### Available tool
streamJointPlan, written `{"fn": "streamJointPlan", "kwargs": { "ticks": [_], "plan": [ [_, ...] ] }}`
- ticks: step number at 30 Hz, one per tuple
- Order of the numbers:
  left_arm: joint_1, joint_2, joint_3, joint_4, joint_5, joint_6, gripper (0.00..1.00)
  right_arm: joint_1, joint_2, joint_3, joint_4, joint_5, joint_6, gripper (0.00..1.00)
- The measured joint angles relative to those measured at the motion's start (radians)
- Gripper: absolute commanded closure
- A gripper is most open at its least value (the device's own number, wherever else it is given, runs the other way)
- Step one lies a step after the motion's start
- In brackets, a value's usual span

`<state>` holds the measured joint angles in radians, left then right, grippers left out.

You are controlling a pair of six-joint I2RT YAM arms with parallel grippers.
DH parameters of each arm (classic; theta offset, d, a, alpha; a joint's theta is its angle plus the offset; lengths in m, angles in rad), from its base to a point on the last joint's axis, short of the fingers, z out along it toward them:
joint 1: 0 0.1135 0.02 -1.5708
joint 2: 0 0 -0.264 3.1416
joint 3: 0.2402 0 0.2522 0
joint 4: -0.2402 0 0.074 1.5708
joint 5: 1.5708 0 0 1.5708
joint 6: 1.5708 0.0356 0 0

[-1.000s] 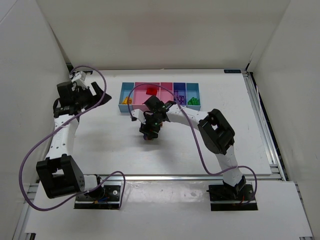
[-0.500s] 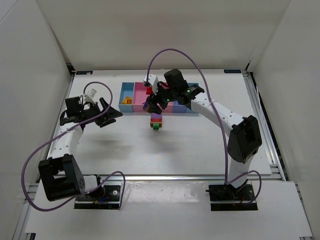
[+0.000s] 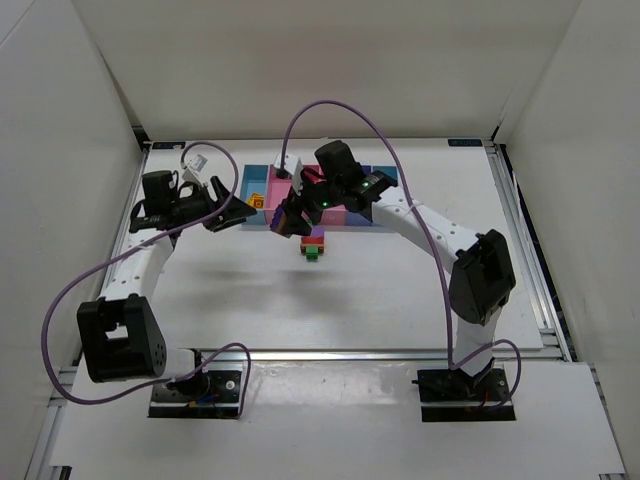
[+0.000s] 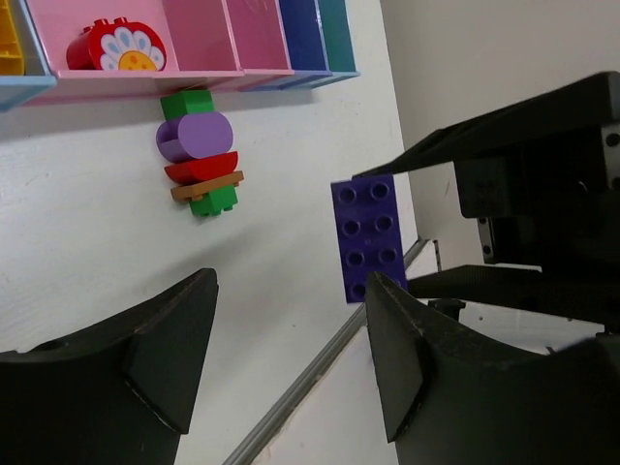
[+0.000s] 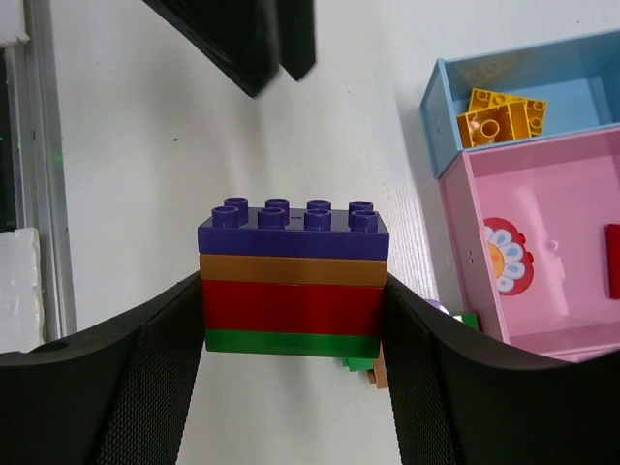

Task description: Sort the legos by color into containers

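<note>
Held stack [image 5: 293, 281]: four bricks, purple on orange on red on green, clamped at its two ends between the pads of the right tool [image 3: 293, 222]. It is lifted clear of the counter [image 3: 380, 290].

Change over the last second: the right tool was low over the counter and is now raised, shifted toward the left end of the tray [image 4: 252, 77] with the stack in its grip. The left tool [image 4: 291, 291] was back near the left side wall. It has swung in and now points at the held stack. The loose stack [image 4: 199, 165] has not moved in the last half second.

Left tool: jaws apart, nothing between them, white counter showing in the gap. The held stack's studded purple top sits just ahead of its right finger and apart from it.

Loose stack (green, purple cylinder, red, orange, green) lies on the counter below the right tool, on its near side. Its far green end sits at the tray's near wall; I cannot tell whether they touch.

Beyond the right tool, the light blue compartment [image 5: 572, 68] holds orange bricks [image 5: 499, 116]. The pink compartment [image 5: 572, 281] next to it holds a red flower piece [image 4: 118, 46].

Room: the gap between the two tools is tight. Bare counter is open on the near side of both. The right arm's purple cable [image 3: 330, 105] arches over the tray.
</note>
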<state>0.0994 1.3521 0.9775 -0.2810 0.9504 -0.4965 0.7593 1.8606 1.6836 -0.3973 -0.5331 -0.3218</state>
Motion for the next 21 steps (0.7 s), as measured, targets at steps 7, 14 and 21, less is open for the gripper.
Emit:
{"fn": "streamJointPlan", "kwargs": {
  "ticks": [7,14,21],
  "plan": [
    [-0.048,0.068,0.037,0.029,0.008,-0.014,0.3,0.019,0.0,0.013,-0.003,-0.017,-0.013,0.75],
    [-0.096,0.118,0.087,0.04,0.041,-0.014,0.25,0.029,0.008,0.039,-0.011,-0.021,-0.03,0.75],
    [-0.142,0.134,0.103,0.075,0.088,-0.02,0.25,0.032,0.014,0.045,-0.011,-0.024,-0.038,0.76]
  ]
}}
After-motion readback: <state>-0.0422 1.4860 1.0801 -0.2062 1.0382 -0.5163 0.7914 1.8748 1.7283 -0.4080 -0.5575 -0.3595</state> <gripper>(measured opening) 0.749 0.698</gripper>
